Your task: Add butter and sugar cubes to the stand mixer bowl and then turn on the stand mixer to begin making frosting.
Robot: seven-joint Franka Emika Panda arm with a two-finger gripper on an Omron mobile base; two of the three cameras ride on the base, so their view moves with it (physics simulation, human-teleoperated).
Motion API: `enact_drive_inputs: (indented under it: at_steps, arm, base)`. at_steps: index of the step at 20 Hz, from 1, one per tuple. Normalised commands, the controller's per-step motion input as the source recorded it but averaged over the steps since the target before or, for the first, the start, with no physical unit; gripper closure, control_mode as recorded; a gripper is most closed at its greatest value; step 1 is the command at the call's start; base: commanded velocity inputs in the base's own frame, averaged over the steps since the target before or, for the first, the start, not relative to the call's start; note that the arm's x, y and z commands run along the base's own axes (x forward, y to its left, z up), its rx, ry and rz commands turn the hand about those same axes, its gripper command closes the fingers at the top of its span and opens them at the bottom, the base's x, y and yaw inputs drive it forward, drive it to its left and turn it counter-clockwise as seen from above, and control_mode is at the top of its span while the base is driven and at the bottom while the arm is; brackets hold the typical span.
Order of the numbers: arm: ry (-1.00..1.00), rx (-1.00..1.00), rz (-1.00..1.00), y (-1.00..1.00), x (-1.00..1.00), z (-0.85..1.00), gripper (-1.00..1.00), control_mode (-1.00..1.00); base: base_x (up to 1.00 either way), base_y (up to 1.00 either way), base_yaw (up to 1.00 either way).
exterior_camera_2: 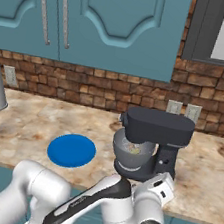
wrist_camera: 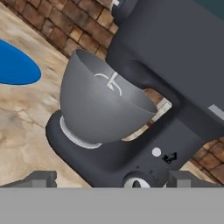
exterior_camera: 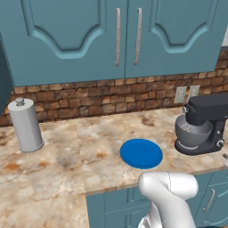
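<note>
Claw: spread wide, nothing between the tips; the two dark tips stand at 7 and 5 o'clock of the hand view, just before the mixer's base.
Knob: white-ringed, low on the column, between the two tips at 6 o'clock in the hand view; whether a tip touches it cannot be told.
Stand mixer: dark charcoal, upright on the bench, boxy head lowered over the bowl; in the right base view it sits just past the arm's wrist, in the left base view at 3 o'clock.
Stand mixer bowl: grey metal, seated on the mixer's base under the head, pale ring at its foot; a pale beater shows inside. Some pale bits show within in the right base view; too small to identify.
Blue plate: flat and bare, on the bench near the front edge, at 9 o'clock of the mixer and apart from it.
Bench: marbled tan stone.
Grey canister: upright, far to 9 o'clock, well apart from the plate.
Brick wall: behind the bench, with pale outlets near the mixer.
Butter: not identifiable.
</note>
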Motion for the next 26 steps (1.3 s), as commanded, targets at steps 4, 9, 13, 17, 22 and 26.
enact_drive_inputs:
  at_steps: [4,9,13,17,22,26]
  arm:
    - [0.00,0.00,-0.08,-0.11,0.05,0.00,-1.00,-1.00]
    - [0.00,0.00,-0.05,-0.19,0.05,-0.02,-1.00,-1.00]
    - [0.00,0.00,-0.01,-0.17,0.12,-0.05,-1.00,-1.00]
    - [0.00,0.00,0.00,-0.16,0.08,-0.10,-1.00,-1.00]
    - [0.00,0.00,0.00,-0.11,0.15,-0.16,-1.00,-1.00]
    - [0.00,0.00,0.00,-0.01,0.26,-0.19,-1.00,-1.00]
  base:
    - [0.00,0.00,0.00]
    - [0.00,0.00,0.00]
    - [0.00,0.00,0.00]
    - [0.00,0.00,0.00]
    - [0.00,0.00,0.00]
    - [0.00,0.00,0.00]
